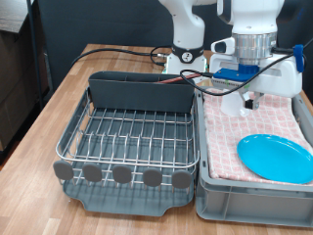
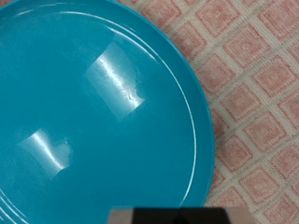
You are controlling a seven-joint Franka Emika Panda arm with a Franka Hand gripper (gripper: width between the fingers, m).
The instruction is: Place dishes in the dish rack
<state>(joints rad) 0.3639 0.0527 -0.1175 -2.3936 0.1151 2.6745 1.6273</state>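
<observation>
Plate point(image 1: 276, 157) lies on checked cloth point(image 1: 230, 132) in grey crate point(image 1: 210, 201); gripper point(image 1: 248, 102) above, fingers closed; dish rack point(image 1: 127, 132) alongside.

no text, label, brand, number or sign can be read on anything in either view.

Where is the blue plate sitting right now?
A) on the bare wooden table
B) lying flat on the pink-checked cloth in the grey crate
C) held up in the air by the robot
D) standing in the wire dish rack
B: the blue plate lies flat on the pink-checked cloth inside the grey crate, beside the wire dish rack, which holds no dishes.
</observation>
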